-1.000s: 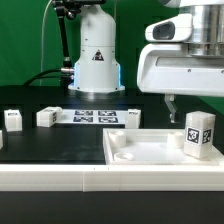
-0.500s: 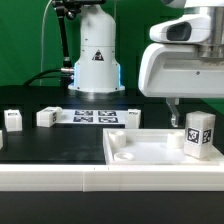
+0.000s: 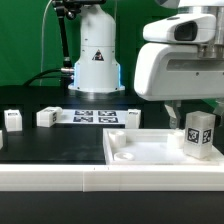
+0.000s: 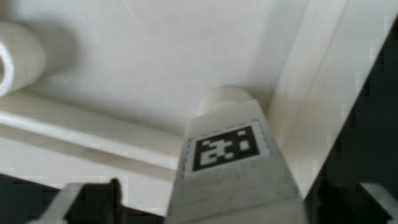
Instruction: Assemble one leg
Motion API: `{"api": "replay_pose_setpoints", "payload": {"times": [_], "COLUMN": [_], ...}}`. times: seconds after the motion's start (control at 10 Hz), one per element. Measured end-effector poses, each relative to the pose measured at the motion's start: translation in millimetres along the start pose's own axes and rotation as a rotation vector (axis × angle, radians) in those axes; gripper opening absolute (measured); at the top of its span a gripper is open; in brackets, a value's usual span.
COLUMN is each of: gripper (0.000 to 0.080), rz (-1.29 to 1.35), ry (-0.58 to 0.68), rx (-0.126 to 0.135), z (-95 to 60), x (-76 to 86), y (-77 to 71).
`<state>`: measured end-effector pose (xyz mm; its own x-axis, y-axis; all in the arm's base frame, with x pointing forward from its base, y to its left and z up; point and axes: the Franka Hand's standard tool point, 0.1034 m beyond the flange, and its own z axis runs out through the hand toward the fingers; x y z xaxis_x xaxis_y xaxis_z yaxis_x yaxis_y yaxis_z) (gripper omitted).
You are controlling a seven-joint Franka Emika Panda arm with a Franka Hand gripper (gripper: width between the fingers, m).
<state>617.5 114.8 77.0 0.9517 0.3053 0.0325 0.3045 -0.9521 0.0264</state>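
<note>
Well off to the exterior view's left of the gripper [image 4: 233, 200], 3 spare small blocks [image 3: 46, 117] sit by the marker board [image 3: 95, 116]. The gripper is released, its 2 fingers [image 4: 89, 198] spread wide. Closing off-centre could push the upright leg [image 3: 198, 135] over, and dropping too low could knock a fingertip against the panel [image 3: 130, 150]. The leg stands on that panel just under the gripper, centred between the fingers, apparently untouched.
</note>
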Motion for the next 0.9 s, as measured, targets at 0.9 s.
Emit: {"api": "replay_pose_setpoints", "payload": {"times": [0.9], "gripper": [0.0290], "rz": [0.390], "ry": [-0.002], "rx": [0.035], "z": [1.6], "x": [-0.9], "y": [3.2]}}
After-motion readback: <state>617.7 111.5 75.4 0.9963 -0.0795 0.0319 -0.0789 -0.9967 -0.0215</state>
